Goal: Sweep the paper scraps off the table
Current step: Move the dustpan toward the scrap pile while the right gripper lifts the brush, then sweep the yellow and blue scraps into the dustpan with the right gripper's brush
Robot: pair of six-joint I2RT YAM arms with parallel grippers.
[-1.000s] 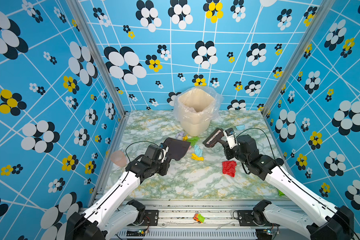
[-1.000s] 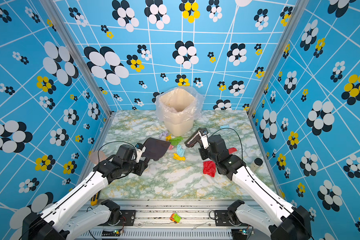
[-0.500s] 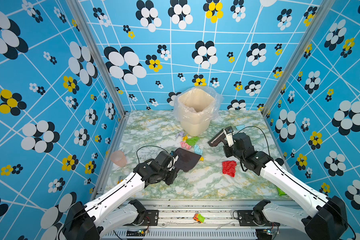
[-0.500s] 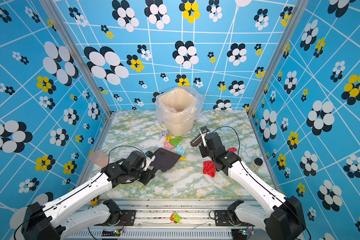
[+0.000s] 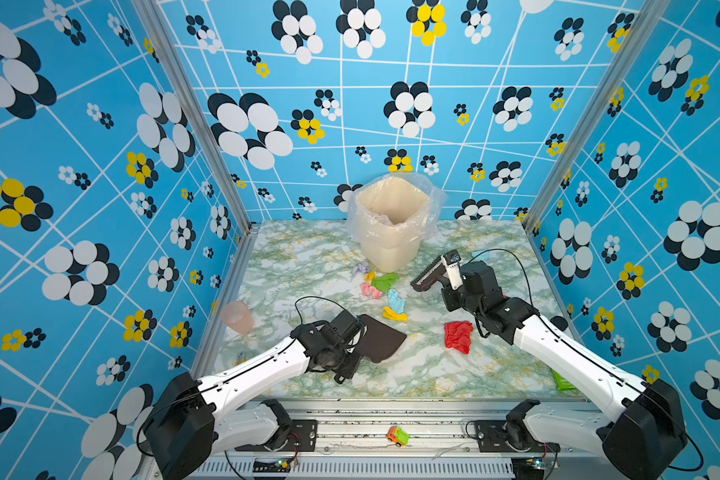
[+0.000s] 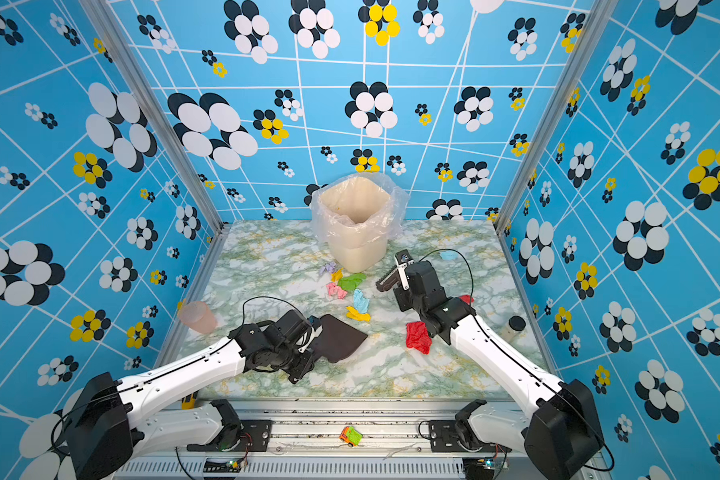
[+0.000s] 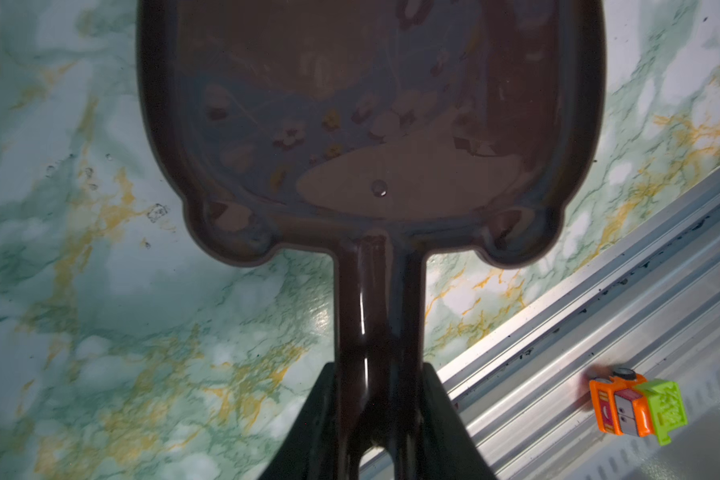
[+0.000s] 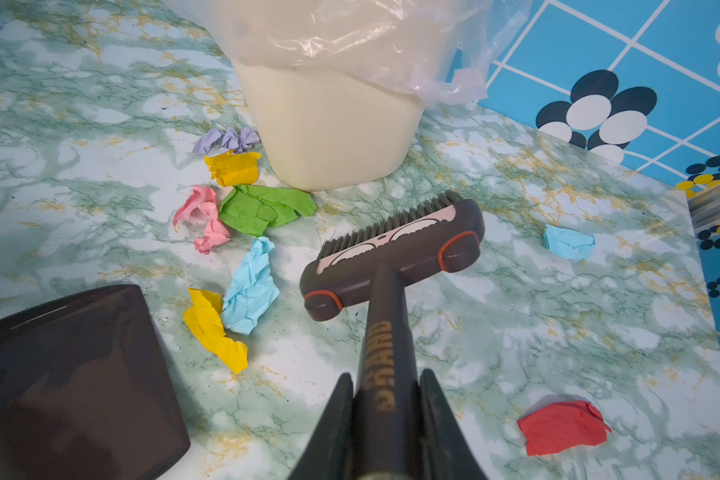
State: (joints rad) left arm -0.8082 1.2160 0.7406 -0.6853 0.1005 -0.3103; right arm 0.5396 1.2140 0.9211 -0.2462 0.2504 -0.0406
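Near-left of the paper scraps (image 5: 395,301) on the desk (image 5: 308,257), my left tool (image 7: 378,386) grips the dustpan (image 5: 381,340) by its handle; my right tool (image 8: 385,399) clamps the brush (image 8: 395,257) handle.

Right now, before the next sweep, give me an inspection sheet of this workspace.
Surface: marble table, scraps scattered on it.
Job's things: paper scraps clustered by the bin; red scrap and light blue scrap lie apart.
Clutter: pink cup, toy car, green packet, jar.
Grippers: left gripper shut on dustpan handle; right gripper shut on brush handle.
Cables: a black cable loops above each wrist.
Surroundings: blue flowered walls.
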